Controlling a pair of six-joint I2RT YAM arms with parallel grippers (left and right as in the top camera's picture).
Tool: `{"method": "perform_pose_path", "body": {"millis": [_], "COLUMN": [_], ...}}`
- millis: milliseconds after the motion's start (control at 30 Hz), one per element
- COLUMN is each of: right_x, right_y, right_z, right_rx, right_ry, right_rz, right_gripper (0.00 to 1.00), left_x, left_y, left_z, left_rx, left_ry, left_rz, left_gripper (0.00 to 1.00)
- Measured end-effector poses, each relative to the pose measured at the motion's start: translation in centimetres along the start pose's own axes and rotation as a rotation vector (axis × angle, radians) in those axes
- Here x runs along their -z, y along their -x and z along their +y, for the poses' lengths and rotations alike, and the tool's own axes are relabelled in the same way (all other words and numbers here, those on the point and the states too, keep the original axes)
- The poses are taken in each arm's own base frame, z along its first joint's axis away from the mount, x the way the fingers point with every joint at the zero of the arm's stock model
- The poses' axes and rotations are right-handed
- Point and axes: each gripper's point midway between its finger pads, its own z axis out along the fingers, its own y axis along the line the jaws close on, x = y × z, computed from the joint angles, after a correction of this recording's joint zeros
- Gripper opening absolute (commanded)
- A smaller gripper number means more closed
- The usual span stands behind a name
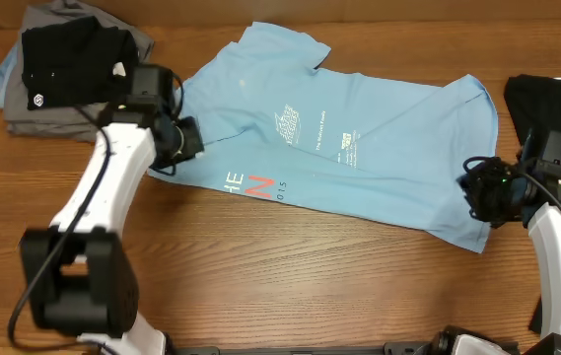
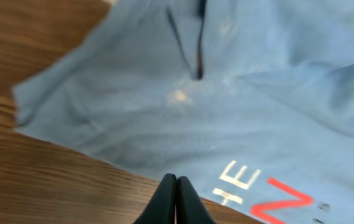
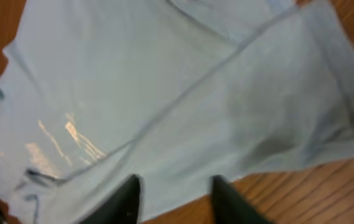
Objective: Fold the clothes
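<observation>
The clothes, a light blue T-shirt [image 1: 359, 138] with white lettering and a red-orange mark [image 1: 260, 185], lie spread across the wooden table. My left gripper [image 1: 189, 138] hovers at the shirt's left edge. In the left wrist view its fingers [image 2: 177, 182] are shut together with no cloth between them, over the shirt's hem [image 2: 164, 124] and the wood. My right gripper [image 1: 477, 187] is at the shirt's right end. In the right wrist view it [image 3: 177, 182] stands open above the shirt's edge [image 3: 164, 93], holding nothing.
A stack of grey garments [image 1: 24, 108] topped by a small black shirt [image 1: 68, 59] sits at the back left. A black garment [image 1: 551, 99] lies at the right edge. Bare wood [image 1: 310, 266] runs along the front.
</observation>
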Motion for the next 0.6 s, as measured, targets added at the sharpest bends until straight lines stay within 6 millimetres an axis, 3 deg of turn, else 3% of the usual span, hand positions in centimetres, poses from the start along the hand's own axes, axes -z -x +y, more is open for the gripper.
{"method": "perform_pose_path", "body": {"millis": [67,167,300,467,600], "right_x": [0.0,-0.1,-1.3,-4.5,-7.1], "right_y": [-0.6,-1.0,-2.5,-3.9,-4.8], "right_z": [-0.1,0.1,0.3,0.4,-1.0], "right_rx": [0.004,0.026,0.069,0.126,0.096], "right_ry": [0.003,0.007,0.005,0.005,-0.057], "right_rz": [0.027,0.041,0.078,0.114,0.166], "right_gripper": [0.04,0.04,0.04,0.04,0.04], "left_x": [-2.1,-4.9,-7.2,-7.3,-7.3], "left_y": [-0.9,-2.0,-3.2,-3.0,-2.9], "left_z": [0.4,1.1,1.8,2.0,2.5], "left_rx": [0.003,0.01,0.016,0.023,0.035], "left_ry": [0.02,0.049,0.077,0.074,0.079], "left_rz": [0.058,0.133,0.197,0.194,0.197], "left_gripper": [0.04,0.04,0.04,0.04,0.04]}}
